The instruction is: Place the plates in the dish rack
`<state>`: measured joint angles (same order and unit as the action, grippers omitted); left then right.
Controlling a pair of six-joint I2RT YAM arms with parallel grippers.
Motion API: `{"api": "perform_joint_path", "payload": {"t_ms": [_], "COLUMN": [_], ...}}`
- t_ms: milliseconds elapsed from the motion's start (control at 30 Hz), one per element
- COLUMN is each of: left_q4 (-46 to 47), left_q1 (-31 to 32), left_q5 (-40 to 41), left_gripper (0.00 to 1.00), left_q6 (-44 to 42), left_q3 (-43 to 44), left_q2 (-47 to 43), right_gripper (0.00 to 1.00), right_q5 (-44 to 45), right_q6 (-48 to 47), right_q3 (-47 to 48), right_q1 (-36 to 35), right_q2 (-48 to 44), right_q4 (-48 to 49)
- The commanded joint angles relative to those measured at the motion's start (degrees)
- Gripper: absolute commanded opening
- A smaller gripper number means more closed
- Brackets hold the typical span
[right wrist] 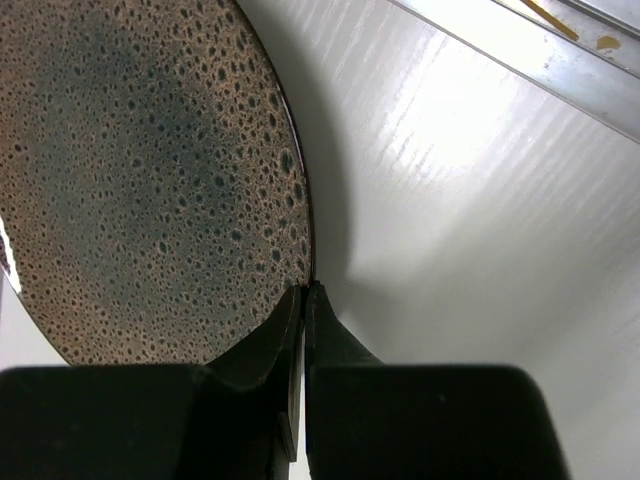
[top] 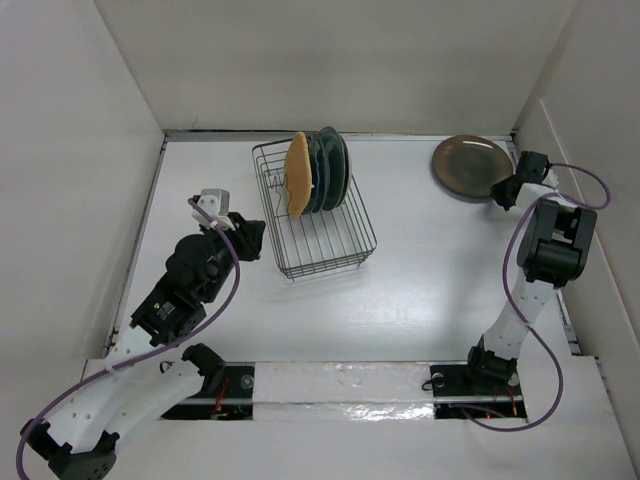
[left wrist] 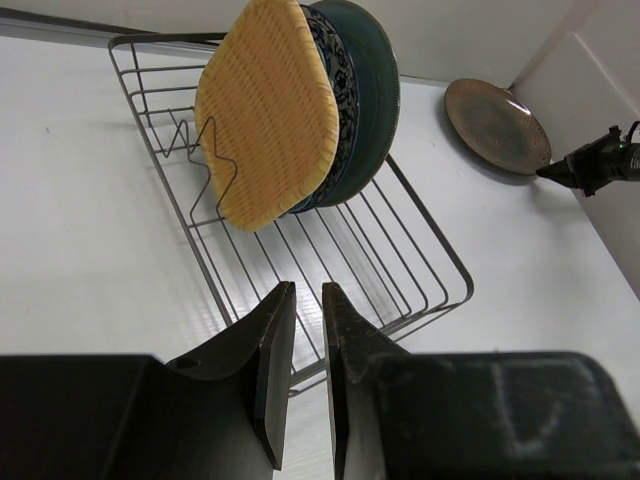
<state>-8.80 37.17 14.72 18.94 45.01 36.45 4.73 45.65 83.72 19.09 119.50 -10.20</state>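
Right gripper (right wrist: 303, 292) is closed to a sliver on the rim of the glossy brown plate (right wrist: 150, 180), which lies on the table (top: 430, 290) far right, well apart from the dish rack (top: 345, 248); I read this as the pickup step. Left gripper (left wrist: 305, 340) hangs just beside the rack's near end, jaws a narrow slit apart, holding nothing. At least 3 stand upright in the rack: orange plate (left wrist: 265, 110) in front, then patterned plate (left wrist: 335, 75) and teal plate (left wrist: 375, 90). Next move: lift the brown one, tip it on edge and seat it in a free slot.
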Motion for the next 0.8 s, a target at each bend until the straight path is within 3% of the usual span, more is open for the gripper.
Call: {"api": "perform_joint_path", "payload": {"t_ms": [0, 267, 433, 633, 700, 733, 767], "left_q4": [2.7, 2.6, 2.6, 2.6, 2.6, 2.6, 2.6], "left_q1": [0.4, 0.4, 0.4, 0.4, 0.4, 0.4, 0.4], "left_q5": [-0.9, -2.0, -1.8, -2.7, -2.5, -2.6, -2.8], "left_gripper": [0.14, 0.14, 0.14, 0.15, 0.15, 0.15, 0.15], "left_q6": [-0.3, 0.0, 0.1, 0.1, 0.1, 0.1, 0.1], "left_q3": [1.0, 0.7, 0.3, 0.2, 0.2, 0.1, 0.1], "left_q2": [-0.7, -1.5, -2.8, -3.4, -3.6, -3.6, -3.6], "right_gripper": [0.0, 0.0, 0.0, 0.0, 0.12, 0.31, 0.4], "right_q5": [2.6, -4.2, -4.3, -9.0, -9.5, -9.6, -9.7], "right_q6": [-5.7, -5.4, -2.8, -0.3, 0.0, -0.1, -0.4], "right_q3": [-7.8, -24.8, -36.6, -51.5, -53.4, -54.3, -54.2], "right_q1": [-0.7, -1.5, -5.7, -4.9, -4.4, -4.4, -4.4], "right_q2": [-4.7, -17.2, -28.3, -41.2, -45.5, -46.4, -47.0], "right_q4": [-1.7, 7.3, 14.3, 22.0, 22.9, 23.0, 22.9]}}
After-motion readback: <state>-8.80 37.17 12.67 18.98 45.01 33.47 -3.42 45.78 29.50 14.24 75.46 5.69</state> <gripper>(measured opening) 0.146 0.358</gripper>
